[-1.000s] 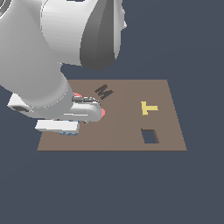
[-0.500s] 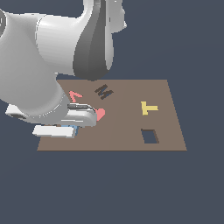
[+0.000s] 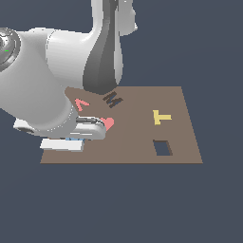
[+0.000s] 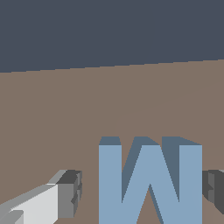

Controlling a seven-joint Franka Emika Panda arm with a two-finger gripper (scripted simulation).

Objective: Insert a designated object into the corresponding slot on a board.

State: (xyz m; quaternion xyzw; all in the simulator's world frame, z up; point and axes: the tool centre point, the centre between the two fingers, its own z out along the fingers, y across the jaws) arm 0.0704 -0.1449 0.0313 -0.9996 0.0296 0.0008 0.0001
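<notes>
I am hovering my pincer (image 4: pixel 140 192), fingers spread and not touching, astride the flat light-blue M-shaped block (image 4: pixel 150 181) lying on the brown square board (image 3: pixel 137 142), its width spanning the gap between them

Hidden behind the bulky white arm (image 3: pixel 42 95) in the exterior view: part of the flat brown square board's (image 3: pixel 142 128) left side. Cut off in the wrist view: the light-blue M-shaped block (image 4: pixel 150 183) (lower part) and one dark finger (image 4: pixel 215 191).
</notes>
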